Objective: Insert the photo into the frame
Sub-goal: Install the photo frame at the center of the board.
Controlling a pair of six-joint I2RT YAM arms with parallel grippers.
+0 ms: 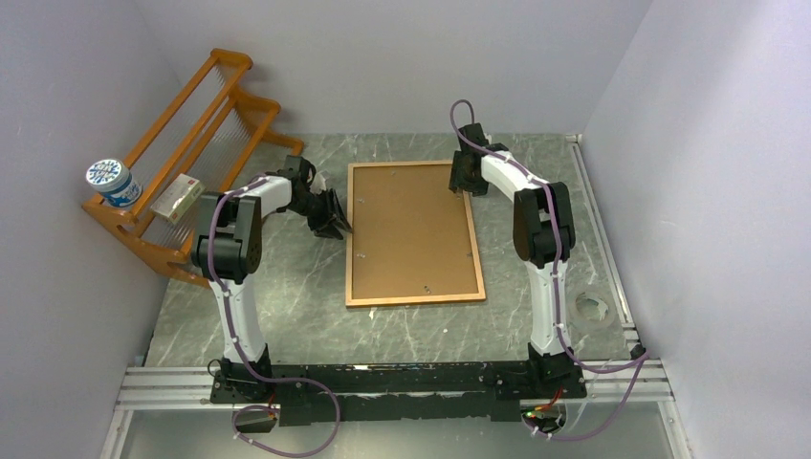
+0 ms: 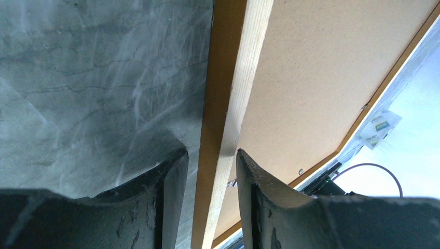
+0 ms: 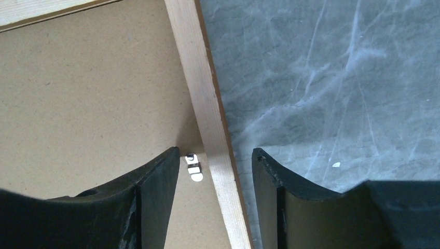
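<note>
Left gripper (image 2: pixel 211 153) and right gripper (image 3: pixel 216 150) straddle opposite rails of the frame (image 1: pixel 413 299), jaws half-open and unclamped; uneven closing could skew it.

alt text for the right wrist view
The right gripper, jaws open, straddles one pale wooden side of the frame. One jaw is over the brown backing board by a metal clip, the other over the grey marbled table.

readable text: none | tin (image 1: pixel 113 182) on rack (image 1: pixel 191 124): print too small | box (image 1: pixel 178 199): label too small
</note>
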